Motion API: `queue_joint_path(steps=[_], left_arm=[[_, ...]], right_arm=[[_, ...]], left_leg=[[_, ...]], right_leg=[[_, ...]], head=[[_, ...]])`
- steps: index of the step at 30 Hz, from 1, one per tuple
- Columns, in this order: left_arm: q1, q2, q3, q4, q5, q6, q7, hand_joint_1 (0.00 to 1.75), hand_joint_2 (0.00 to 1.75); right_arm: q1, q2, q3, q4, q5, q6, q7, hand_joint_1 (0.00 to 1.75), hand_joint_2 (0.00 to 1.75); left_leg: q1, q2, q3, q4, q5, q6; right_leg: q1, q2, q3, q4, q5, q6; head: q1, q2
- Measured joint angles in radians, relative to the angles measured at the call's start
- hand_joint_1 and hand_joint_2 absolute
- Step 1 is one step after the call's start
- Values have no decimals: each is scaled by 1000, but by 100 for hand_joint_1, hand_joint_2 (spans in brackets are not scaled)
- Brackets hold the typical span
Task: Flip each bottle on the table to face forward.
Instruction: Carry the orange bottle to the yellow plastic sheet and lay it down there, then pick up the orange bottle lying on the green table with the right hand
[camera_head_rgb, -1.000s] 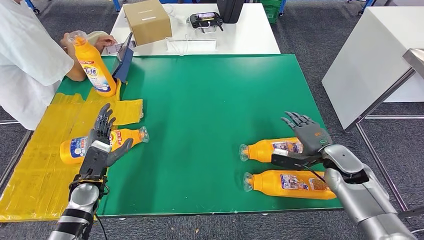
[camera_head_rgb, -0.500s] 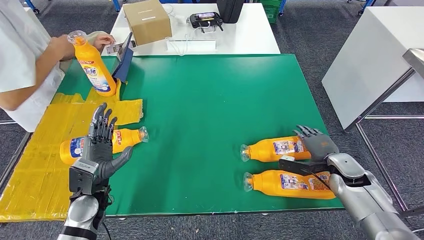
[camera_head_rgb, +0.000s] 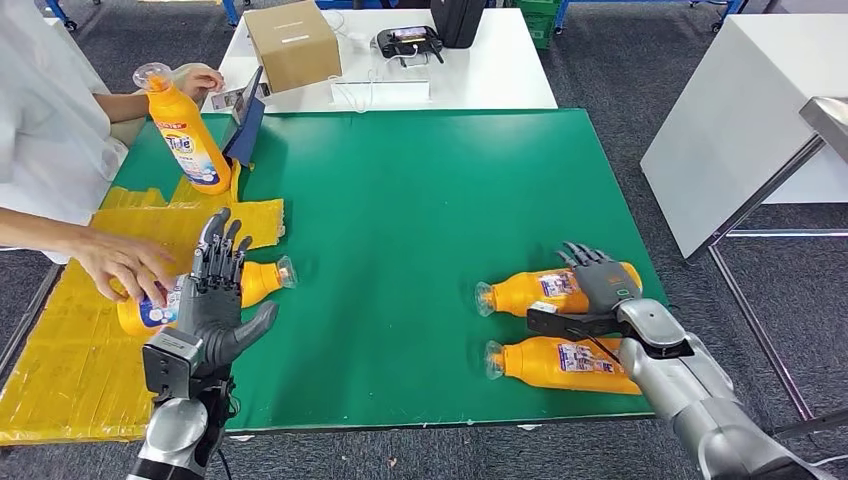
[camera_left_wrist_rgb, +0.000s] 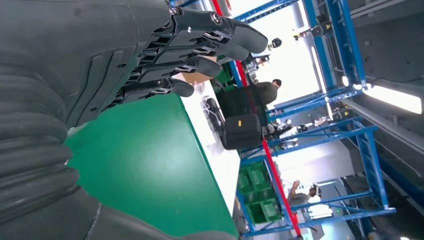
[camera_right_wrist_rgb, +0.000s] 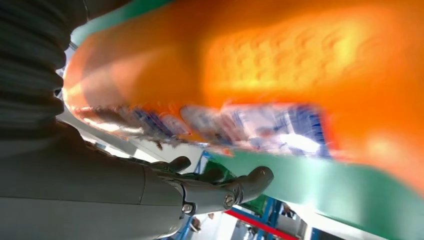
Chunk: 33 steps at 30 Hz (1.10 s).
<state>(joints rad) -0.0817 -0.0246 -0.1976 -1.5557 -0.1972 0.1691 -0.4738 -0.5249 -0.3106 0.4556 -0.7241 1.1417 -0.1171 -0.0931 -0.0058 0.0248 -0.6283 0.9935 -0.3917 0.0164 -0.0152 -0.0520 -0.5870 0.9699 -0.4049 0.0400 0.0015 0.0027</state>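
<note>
Two orange bottles lie on their sides at the right of the green table (camera_head_rgb: 400, 200). My right hand (camera_head_rgb: 605, 285) rests on the farther bottle (camera_head_rgb: 535, 291), fingers over its far side, thumb stretched along its near side; the right wrist view has this bottle (camera_right_wrist_rgb: 280, 65) blurred against my right hand (camera_right_wrist_rgb: 150, 200). The nearer bottle (camera_head_rgb: 560, 362) lies untouched. At the left my left hand (camera_head_rgb: 215, 300) is raised, fingers apart, over a third lying bottle (camera_head_rgb: 258, 282), which a person's hand (camera_head_rgb: 120, 262) touches. In the left wrist view, my left hand (camera_left_wrist_rgb: 150, 55) holds nothing. A fourth bottle (camera_head_rgb: 185, 130) stands upright at the far left.
A yellow sheet (camera_head_rgb: 70, 350) covers the table's left part. The person stands at the left, the other hand (camera_head_rgb: 197, 80) by the upright bottle. A dark tablet (camera_head_rgb: 247, 125) leans behind it. A white table (camera_head_rgb: 480, 70) with a cardboard box (camera_head_rgb: 292, 42) lies beyond; another white table (camera_head_rgb: 740, 110) stands at the right.
My right hand has come down onto the farther right bottle. My left hand has risen and turned upright. The person's hand has reached to the lying left bottle.
</note>
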Motion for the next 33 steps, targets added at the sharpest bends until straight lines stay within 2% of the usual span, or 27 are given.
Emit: queue_joint_path(steps=[8, 25, 27, 29, 33], left_arm=[[-3, -4, -23, 1, 10, -4, 2, 0, 175], [7, -8, -39, 1, 26, -29, 20, 0, 175], [8, -8, -39, 0, 26, -39, 26, 0, 175], [15, -8, -41, -4, 24, -59, 38, 0, 175], [40, -8, -64, -25, 5, -108, 68, 0, 175]], right_arm=[[-60, 57, 40, 100, 45, 2, 39, 175, 175], [-87, 82, 55, 133, 56, -10, 97, 175, 175], [-84, 85, 53, 127, 53, -42, 106, 175, 175], [-65, 95, 42, 99, 32, -119, 113, 175, 175], [54, 149, -52, -134, -113, -301, 59, 175, 175]], left_leg=[[0, 0, 1, 0, 1, 1], [0, 0, 1, 0, 1, 1], [0, 0, 1, 0, 1, 1], [0, 0, 0, 0, 1, 1], [0, -1, -2, 0, 1, 1]], right_leg=[[0, 0, 1, 0, 1, 1], [0, 0, 1, 0, 1, 1], [0, 0, 1, 0, 1, 1], [0, 0, 1, 0, 1, 1], [1, 0, -1, 0, 1, 1]], head=[[0, 0], [0, 0], [0, 0], [0, 0], [0, 0]])
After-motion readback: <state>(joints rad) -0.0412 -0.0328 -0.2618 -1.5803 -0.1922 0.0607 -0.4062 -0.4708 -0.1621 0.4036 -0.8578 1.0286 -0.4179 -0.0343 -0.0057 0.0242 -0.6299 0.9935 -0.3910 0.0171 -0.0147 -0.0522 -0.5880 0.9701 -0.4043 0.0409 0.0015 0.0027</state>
